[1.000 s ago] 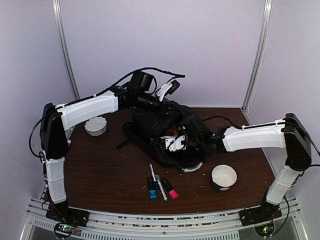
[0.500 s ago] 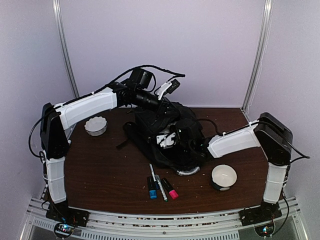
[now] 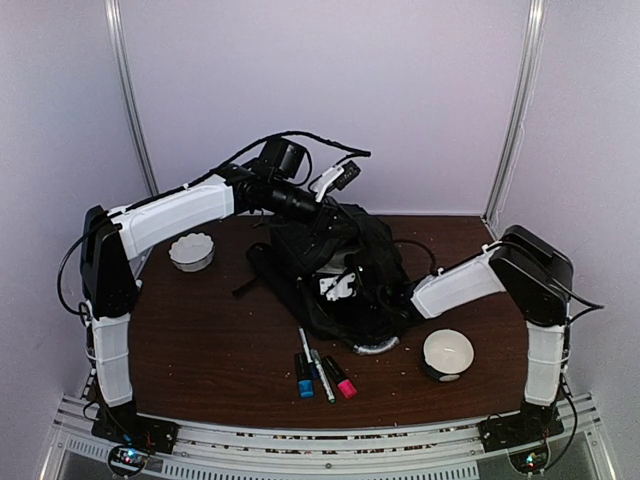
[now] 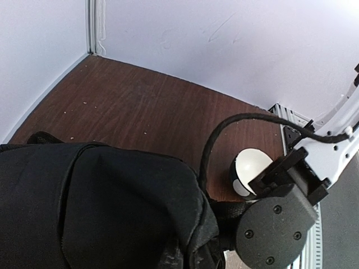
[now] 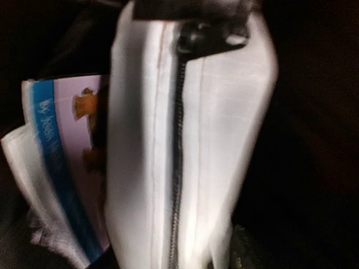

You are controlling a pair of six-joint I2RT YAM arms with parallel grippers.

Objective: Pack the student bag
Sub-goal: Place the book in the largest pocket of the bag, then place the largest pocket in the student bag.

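While the student bag [image 3: 325, 315] sits slumped at the middle of the surface [image 3: 200, 340], slightly to the far side, your packing looks partly done. Your left jaws are closed, and from above they seem to pinch the bag's upper edge, holding its mouth up. Your right jaws are down inside that mouth, and you cannot tell whether they are parted or gripping anything. Close to the right wrist camera a white zipped pouch [image 5: 190, 140] lies in the dark interior, with a blue-banded booklet [image 5: 61, 162] just left of it, so I judge both are in. Four markers [image 3: 322, 378] lie outside, together just near of the bag, and are probably next. A white bowl [image 3: 191, 250] at far left and a round white-and-black object [image 3: 447, 352] at near right may not belong.
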